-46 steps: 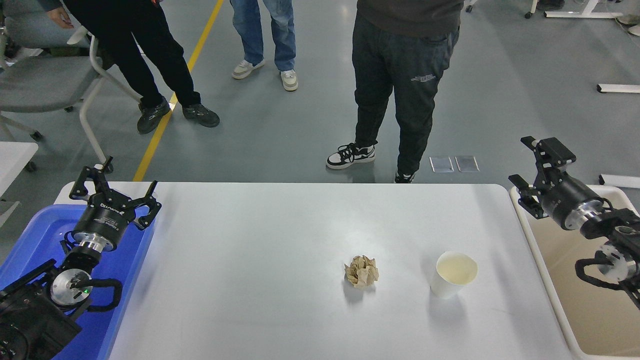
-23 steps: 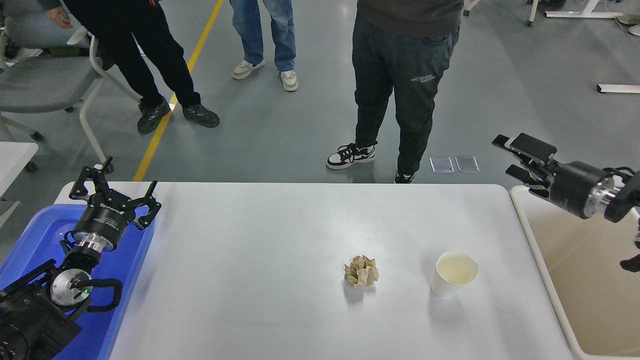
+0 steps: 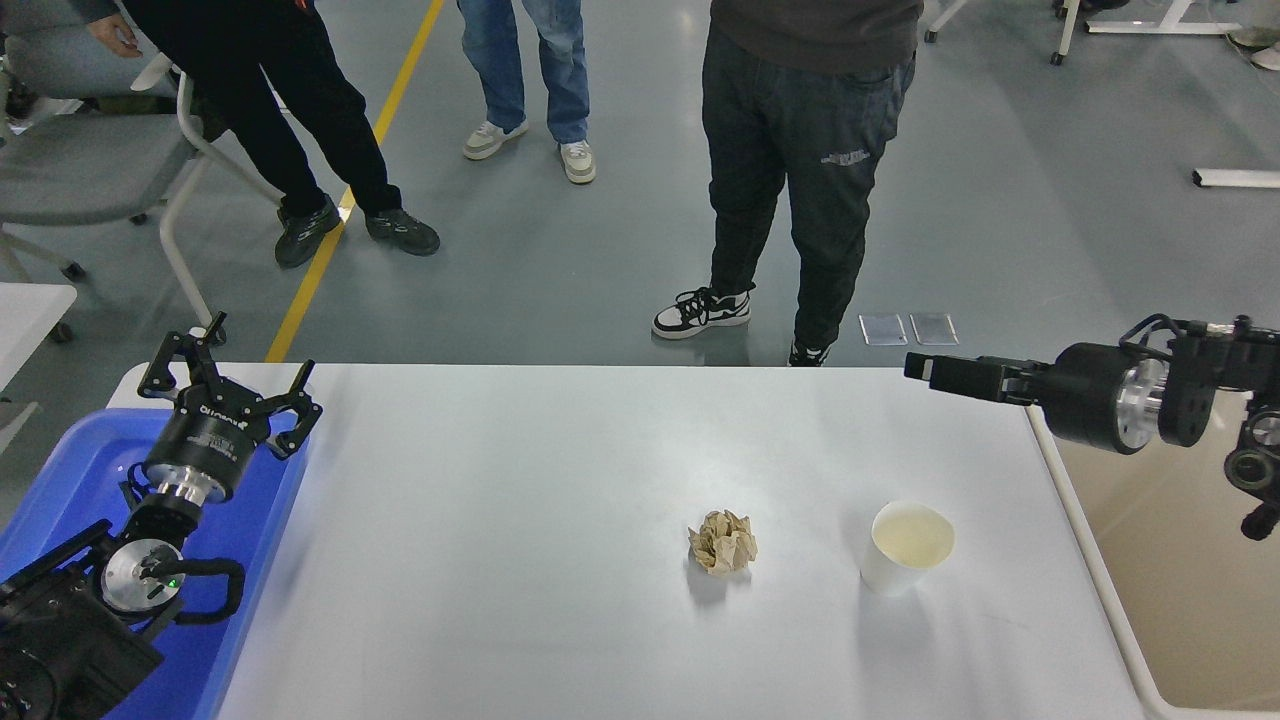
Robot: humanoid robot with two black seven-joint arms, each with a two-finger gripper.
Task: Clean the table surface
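Observation:
The white table surface [image 3: 500, 480] holds a crumpled brown paper ball [image 3: 722, 543] right of centre and, further right, an upright white paper cup [image 3: 905, 548]. My right gripper [image 3: 916, 367] reaches in level from the right edge and points left above the table's far right corner, well behind the cup and apart from it. It is seen edge-on. My left gripper [image 3: 226, 386] is parked open at the lower left, over the rim of the blue tub [image 3: 60, 470], with nothing in it.
A cream-white tub [image 3: 1180, 600] stands against the table's right end. Three people stand beyond the far edge, the nearest person's legs [image 3: 800, 200] close to the table. A grey chair [image 3: 90, 170] is at the upper left.
My right arm has swung from above the cream tub leftward to the table's far right corner, turning until the gripper points left. The paper ball, cup and left arm have not moved.

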